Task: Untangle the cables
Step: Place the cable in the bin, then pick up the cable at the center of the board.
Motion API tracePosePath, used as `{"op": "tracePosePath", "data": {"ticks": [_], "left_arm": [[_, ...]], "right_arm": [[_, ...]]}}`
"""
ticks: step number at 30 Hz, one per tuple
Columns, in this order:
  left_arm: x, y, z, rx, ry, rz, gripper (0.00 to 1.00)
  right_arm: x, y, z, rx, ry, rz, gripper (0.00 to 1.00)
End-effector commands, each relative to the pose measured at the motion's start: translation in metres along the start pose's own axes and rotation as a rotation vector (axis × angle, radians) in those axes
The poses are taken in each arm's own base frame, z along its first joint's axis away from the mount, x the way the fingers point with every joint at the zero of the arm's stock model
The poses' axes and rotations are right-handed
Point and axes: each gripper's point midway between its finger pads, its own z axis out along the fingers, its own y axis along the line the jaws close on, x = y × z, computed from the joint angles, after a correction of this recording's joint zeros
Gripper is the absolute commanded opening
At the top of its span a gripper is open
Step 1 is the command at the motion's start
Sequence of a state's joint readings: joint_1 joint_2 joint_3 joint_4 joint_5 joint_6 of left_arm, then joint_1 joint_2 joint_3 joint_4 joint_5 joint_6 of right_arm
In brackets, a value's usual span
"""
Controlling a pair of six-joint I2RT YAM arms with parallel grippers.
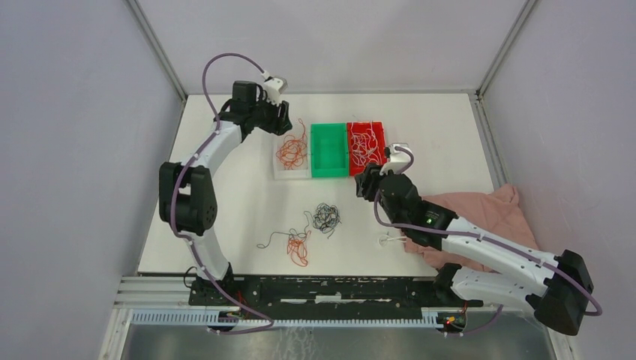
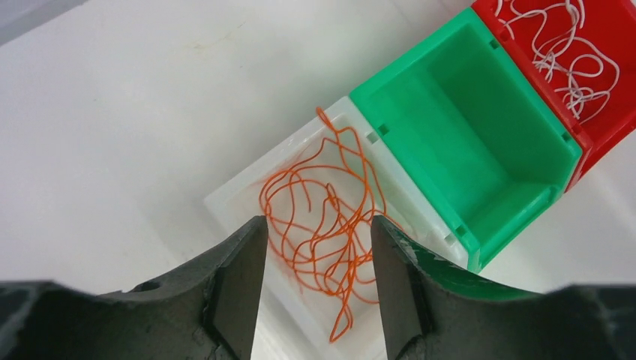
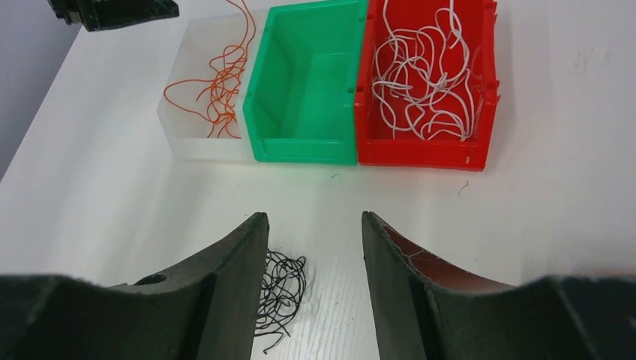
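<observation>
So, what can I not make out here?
Left wrist view: left end effector covers part of the orange cables; frame edge cuts the red bin.
Right wrist view: right end effector hides part of the black cables.
Top view: white strands by the pink cloth, too small to count.

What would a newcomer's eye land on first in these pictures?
Three bins stand in a row at the far middle of the table: a clear bin with orange wires, an empty green bin, and a red bin with white wires. Closer to the near edge, a black bunch and an orange tangle lie loose. The left tool hangs open over the clear bin.
</observation>
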State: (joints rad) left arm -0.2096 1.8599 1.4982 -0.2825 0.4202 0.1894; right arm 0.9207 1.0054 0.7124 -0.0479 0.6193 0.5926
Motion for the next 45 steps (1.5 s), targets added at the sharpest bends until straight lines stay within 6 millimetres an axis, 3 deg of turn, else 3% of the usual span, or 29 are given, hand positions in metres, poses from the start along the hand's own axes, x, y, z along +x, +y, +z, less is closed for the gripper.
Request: {"op": "tracePosePath", "data": {"ticks": [1, 3, 5, 8, 12, 16, 22, 26, 31, 38, 40, 43, 45], "left_arm": [[-0.021, -0.005, -0.032, -0.026, -0.057, 0.054, 0.55], [-0.015, -0.007, -0.034, -0.022, -0.043, 0.042, 0.52], [-0.014, -0.015, -0.042, 0.006, -0.046, 0.025, 0.55], [-0.021, -0.031, -0.064, 0.077, -0.067, 0.001, 0.71], [-0.018, -0.052, -0.103, 0.166, -0.058, 0.018, 0.83], [0.002, -0.054, -0.132, 0.183, -0.041, 0.036, 0.90], [0.015, -0.046, -0.152, 0.154, -0.031, 0.017, 0.90], [0.009, -0.052, -0.156, 0.169, -0.047, -0.001, 0.90], [0.002, -0.057, -0.161, 0.185, -0.073, -0.021, 0.90], [0.002, -0.060, -0.162, 0.194, -0.084, -0.018, 0.89], [0.003, -0.061, -0.163, 0.197, -0.087, -0.015, 0.88], [0.003, -0.061, -0.163, 0.195, -0.090, -0.002, 0.88], [0.004, -0.061, -0.163, 0.195, -0.090, 0.004, 0.88]], "right_arm": [[-0.009, 0.022, 0.002, -0.074, 0.026, -0.008, 0.56], [-0.006, 0.034, 0.002, -0.124, 0.055, -0.020, 0.55], [0.003, 0.054, 0.001, -0.223, 0.104, -0.059, 0.55], [0.024, 0.086, -0.007, -0.371, 0.201, -0.140, 0.56], [0.066, 0.134, -0.034, -0.587, 0.315, -0.277, 0.56], [0.113, 0.164, -0.054, -0.727, 0.429, -0.360, 0.55], [0.191, 0.183, -0.070, -0.768, 0.573, -0.503, 0.59], [0.227, 0.171, -0.053, -0.651, 0.606, -0.601, 0.57], [0.237, 0.158, -0.035, -0.555, 0.574, -0.645, 0.50], [0.232, 0.147, -0.033, -0.549, 0.540, -0.636, 0.26], [0.233, 0.143, -0.036, -0.547, 0.547, -0.634, 0.15], [0.219, 0.142, -0.042, -0.552, 0.531, -0.619, 0.01], [0.203, 0.142, -0.049, -0.565, 0.514, -0.603, 0.00]]}}
